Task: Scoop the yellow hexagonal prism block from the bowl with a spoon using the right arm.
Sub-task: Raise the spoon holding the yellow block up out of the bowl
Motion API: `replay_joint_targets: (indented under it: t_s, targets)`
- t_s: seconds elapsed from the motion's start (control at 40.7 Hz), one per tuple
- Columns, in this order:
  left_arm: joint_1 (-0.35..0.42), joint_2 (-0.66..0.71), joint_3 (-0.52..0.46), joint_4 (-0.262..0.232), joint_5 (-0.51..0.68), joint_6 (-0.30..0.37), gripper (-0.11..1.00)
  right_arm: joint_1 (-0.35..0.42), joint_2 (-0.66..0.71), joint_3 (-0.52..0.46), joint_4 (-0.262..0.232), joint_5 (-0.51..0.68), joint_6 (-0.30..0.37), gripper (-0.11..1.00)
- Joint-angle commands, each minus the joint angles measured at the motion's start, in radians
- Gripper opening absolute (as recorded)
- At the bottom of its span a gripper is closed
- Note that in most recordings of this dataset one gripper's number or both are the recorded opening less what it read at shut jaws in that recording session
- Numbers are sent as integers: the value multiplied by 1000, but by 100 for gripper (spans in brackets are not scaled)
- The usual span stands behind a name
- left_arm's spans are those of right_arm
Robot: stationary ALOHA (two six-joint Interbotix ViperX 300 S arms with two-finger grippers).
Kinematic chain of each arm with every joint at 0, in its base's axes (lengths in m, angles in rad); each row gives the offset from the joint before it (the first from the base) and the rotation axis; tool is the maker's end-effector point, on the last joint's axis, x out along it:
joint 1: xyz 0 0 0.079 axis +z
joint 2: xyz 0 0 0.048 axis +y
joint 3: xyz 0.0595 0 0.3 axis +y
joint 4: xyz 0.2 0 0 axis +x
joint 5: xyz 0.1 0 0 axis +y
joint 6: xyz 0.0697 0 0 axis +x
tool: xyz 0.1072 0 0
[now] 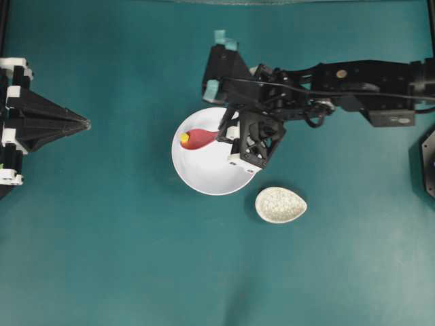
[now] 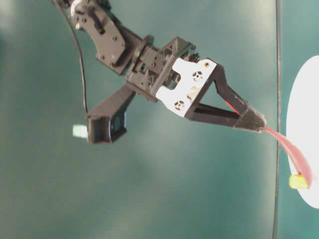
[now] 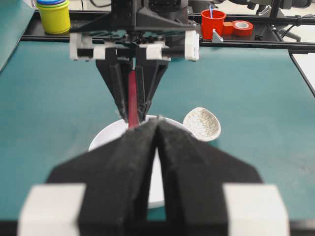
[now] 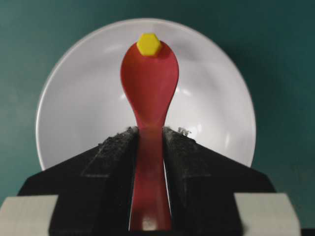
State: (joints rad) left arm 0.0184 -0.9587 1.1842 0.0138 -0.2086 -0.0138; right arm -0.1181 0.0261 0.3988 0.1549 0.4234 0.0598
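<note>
We see the green counter spread wide on all sides, with much free surface toward the lower and left edges in the overhead view. The right arm reaches in from the right side and ends over the white bowl. The left arm's pincer rests at the far left edge, well apart from the bowl; in its own wrist view its two black fingers meet at the tips, so we read it as closed and holding nothing.

The right pincer is partly open and clamped on the handle of the pink-red spoon. Both padded fingers press on the handle from its two sides.

The spoon's long axis runs straight out from the pincer. In the overhead view it lies almost level across the picture, handle toward the right, scoop pointing left over the left part of the bowl. In the table-level view the spoon slopes downward from the fingertips.

The yellow hexagonal prism block sits at the very tip of the scoop, with a hexagon face toward the right wrist camera. We cannot tell if the scoop touches the bowl's floor.

The small speckled spoon rest lies just beside the bowl, at its lower right.
</note>
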Motion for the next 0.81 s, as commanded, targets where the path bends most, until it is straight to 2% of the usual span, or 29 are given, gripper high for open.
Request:
replay_joint_targets:
  t_s: [0.0,0.271,0.516,0.787]
  targets:
    - [0,8,-20,3,-9,-2,5,3,-58,25,-2,-83,-3,23]
    - [2,6,-20,3,-9,-2,5,12,-176,186,0,-357,-5,23]
    - [0,8,-20,3,-11,-2,5,31,-325,341,-34,-592,-14,23]
    - [2,6,-20,3,-11,-2,5,34,-416,413,-40,-646,-12,23]
